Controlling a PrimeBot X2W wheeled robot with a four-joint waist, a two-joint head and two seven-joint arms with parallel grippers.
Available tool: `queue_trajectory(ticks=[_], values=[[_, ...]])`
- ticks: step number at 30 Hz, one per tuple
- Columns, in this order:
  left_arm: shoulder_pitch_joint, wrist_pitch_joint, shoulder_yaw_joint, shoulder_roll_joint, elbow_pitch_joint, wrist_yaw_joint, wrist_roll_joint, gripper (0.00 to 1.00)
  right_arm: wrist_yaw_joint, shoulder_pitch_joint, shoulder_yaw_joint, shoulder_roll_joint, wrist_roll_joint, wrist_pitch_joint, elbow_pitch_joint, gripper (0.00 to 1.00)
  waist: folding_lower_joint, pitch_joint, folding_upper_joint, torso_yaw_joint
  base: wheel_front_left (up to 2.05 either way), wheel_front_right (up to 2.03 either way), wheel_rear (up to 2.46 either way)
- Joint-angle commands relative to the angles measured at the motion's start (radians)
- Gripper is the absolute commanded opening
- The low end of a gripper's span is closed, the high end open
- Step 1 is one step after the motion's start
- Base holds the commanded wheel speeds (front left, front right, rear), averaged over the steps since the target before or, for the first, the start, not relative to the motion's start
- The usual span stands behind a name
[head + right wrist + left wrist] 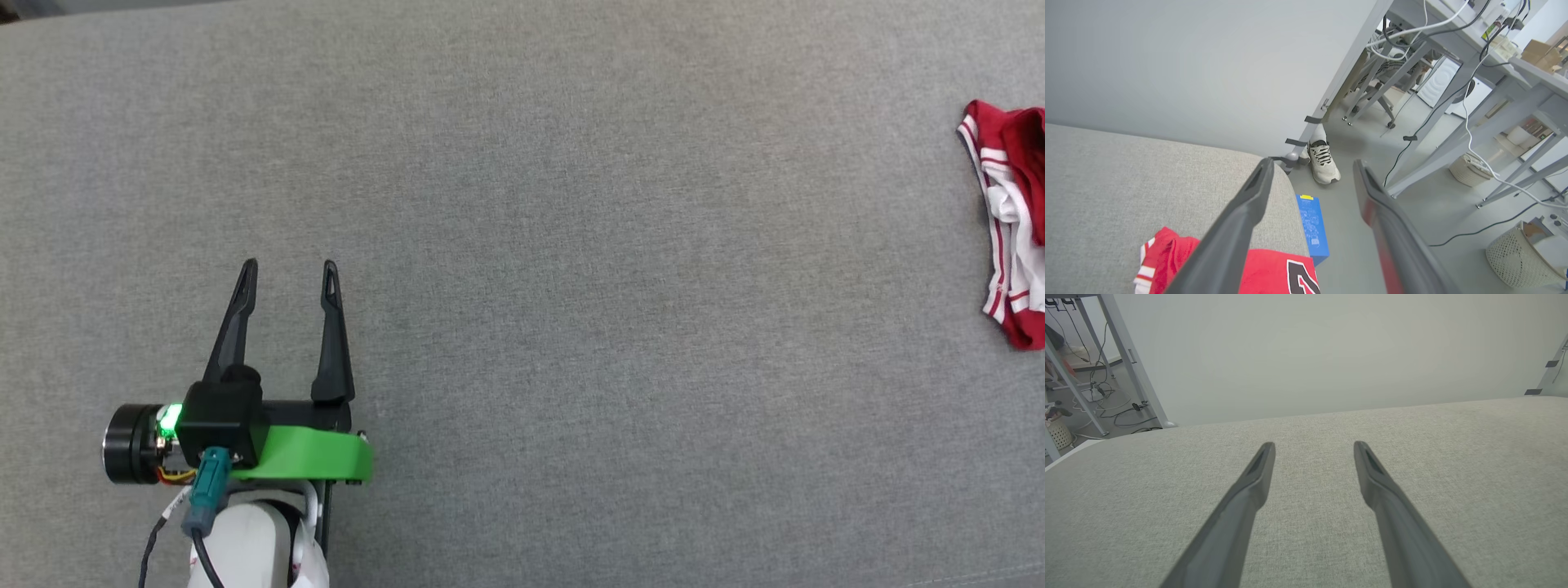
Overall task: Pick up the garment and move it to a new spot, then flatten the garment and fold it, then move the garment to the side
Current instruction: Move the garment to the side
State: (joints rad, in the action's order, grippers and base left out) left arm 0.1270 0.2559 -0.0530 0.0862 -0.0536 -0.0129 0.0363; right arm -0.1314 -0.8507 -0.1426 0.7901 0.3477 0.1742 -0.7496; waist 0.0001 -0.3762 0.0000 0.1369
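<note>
The garment (1011,220), red with white sleeve and striped trim, lies bunched at the far right edge of the grey padded table (571,204), cut off by the head view's border. From the right wrist view the garment (1265,271) lies on the table's end below my right gripper (1312,165), a black number showing on it. That gripper is open with nothing between its fingers and hangs above the cloth, apart from it. My left gripper (288,271) stands open at the lower left, far from the garment, empty over bare table (1314,447).
The table's right end drops off to the floor, where a blue box (1312,228) stands against it. A person's foot in a pale sneaker (1323,161) is beside a partition. Desk legs, cables and woven baskets (1521,255) crowd the floor beyond.
</note>
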Motion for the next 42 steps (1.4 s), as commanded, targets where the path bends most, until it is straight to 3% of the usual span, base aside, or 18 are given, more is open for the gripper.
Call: queue_trajectory(ticks=[1, 8, 13, 17, 27, 42], values=[[-0.020, 0.006, 0.006, -0.006, 0.005, -0.007, 0.009, 1.00, 0.001, 0.006, 0.014, -0.023, -0.023, 0.032, 0.029, 1.00, -0.0001, 0.063, 0.0000, -0.029, 0.00, 0.00, 0.00], [-0.067, 0.006, 0.016, -0.017, 0.026, -0.013, 0.025, 1.00, 0.001, 0.119, 0.150, -0.151, -0.119, 0.086, 0.249, 1.00, -0.0001, 0.138, 0.0000, -0.076, 0.00, 0.00, 0.00], [-0.091, 0.006, 0.016, -0.023, 0.043, -0.008, 0.031, 1.00, 0.001, 0.278, 0.250, -0.307, -0.189, 0.087, 0.510, 1.00, -0.0001, 0.182, 0.0000, -0.110, 0.00, 0.00, 0.00], [-0.106, 0.006, 0.014, -0.028, 0.058, -0.006, 0.035, 1.00, 0.001, 0.425, 0.256, -0.447, -0.218, 0.087, 0.673, 1.00, -0.0001, 0.220, 0.0000, -0.133, 0.00, 0.00, 0.00], [-0.128, 0.006, 0.023, -0.032, 0.079, -0.003, 0.041, 1.00, 0.001, 0.610, 0.128, -0.585, -0.218, 0.087, 0.751, 1.00, -0.0001, 0.273, 0.0000, -0.147, 0.00, 0.00, 0.00], [-0.180, 0.006, 0.023, -0.035, 0.094, 0.015, 0.058, 1.00, 0.001, 0.875, 0.181, -0.695, -0.198, 0.088, 0.753, 1.00, -0.0001, 0.343, 0.0000, -0.142, 0.00, 0.00, 0.00]])
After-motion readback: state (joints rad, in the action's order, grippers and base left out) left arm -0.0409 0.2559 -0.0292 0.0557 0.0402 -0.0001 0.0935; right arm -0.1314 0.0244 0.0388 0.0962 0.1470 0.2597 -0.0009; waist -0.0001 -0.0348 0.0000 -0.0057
